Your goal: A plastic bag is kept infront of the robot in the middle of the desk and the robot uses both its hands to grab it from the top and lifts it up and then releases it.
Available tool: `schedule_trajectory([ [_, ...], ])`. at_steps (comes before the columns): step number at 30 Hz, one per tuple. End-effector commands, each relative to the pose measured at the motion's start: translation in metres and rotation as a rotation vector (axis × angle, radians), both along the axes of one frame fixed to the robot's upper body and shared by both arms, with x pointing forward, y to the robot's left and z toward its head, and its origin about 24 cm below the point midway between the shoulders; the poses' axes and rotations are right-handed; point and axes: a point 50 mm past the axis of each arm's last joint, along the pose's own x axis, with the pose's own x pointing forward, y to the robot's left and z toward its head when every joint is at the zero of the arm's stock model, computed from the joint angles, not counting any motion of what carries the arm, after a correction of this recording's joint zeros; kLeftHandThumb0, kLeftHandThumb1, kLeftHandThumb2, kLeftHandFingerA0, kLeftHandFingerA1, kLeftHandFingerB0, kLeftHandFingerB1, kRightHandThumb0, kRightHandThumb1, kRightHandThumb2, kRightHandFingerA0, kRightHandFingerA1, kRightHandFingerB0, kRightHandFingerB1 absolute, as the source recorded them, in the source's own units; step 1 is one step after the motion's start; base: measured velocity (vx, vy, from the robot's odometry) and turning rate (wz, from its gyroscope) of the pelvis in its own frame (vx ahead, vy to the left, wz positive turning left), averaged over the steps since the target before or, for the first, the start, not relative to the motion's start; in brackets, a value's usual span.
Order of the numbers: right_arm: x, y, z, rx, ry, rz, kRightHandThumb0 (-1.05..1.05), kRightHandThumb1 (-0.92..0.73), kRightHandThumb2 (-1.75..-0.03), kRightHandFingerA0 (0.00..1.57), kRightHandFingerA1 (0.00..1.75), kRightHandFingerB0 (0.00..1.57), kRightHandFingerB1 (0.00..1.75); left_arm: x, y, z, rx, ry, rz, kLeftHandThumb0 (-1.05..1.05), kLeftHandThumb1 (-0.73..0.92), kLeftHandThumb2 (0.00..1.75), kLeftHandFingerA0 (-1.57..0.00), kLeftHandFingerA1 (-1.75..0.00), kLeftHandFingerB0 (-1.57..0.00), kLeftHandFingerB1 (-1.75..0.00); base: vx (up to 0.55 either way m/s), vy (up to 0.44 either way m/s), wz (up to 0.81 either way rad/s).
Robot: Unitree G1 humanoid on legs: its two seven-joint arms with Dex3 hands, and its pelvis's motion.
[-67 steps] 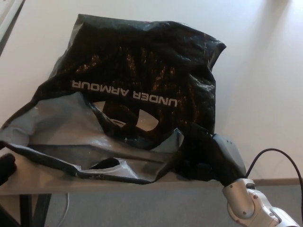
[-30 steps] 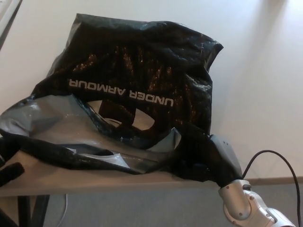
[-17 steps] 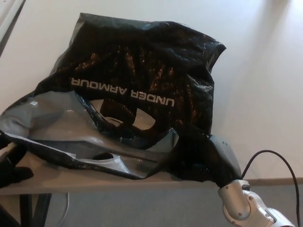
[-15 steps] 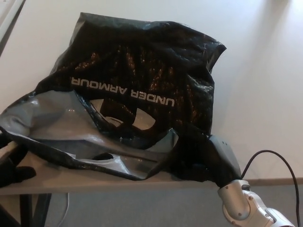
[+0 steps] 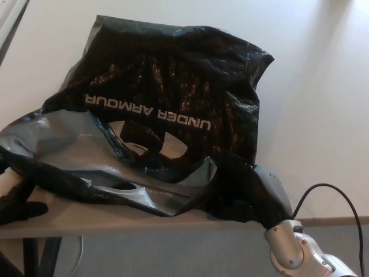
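White desk (image 5: 323,104), crumpled plastic bag (image 5: 167,109), black cable (image 5: 328,193) nearby.

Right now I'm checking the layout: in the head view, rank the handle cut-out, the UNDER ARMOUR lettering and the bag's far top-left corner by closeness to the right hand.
1. Handle cut-out, well to the left of the right hand.
2. UNDER ARMOUR lettering, mid-bag, farther up-left.
3. Far top-left corner of the plastic bag, farthest.
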Motion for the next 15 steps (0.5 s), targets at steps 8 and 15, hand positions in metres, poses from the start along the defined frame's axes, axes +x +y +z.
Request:
schedule_trajectory([
  [8,0.001,-0.002,0.003,0.015,-0.018,-0.007,-0.22,-0.73,-0.58,0.71,1.75,0.44,1.75,-0.001,0.005,-0.022,0.172,0.142,0.023,-0.46,0.49,0.75,-0.95,-1.39,-0.64,-1.13,0.0,0.0,0.0],
  [15,0.0,-0.001,0.001,0.025,-0.006,-0.011,-0.19,-0.72,-0.58,0.69,1.75,0.43,1.74,0.006,0.013,-0.022,0.248,0.219,-0.027,-0.27,0.74,0.52,-0.58,-1.75,-0.35,-1.75,0.0,0.0,0.0],
])
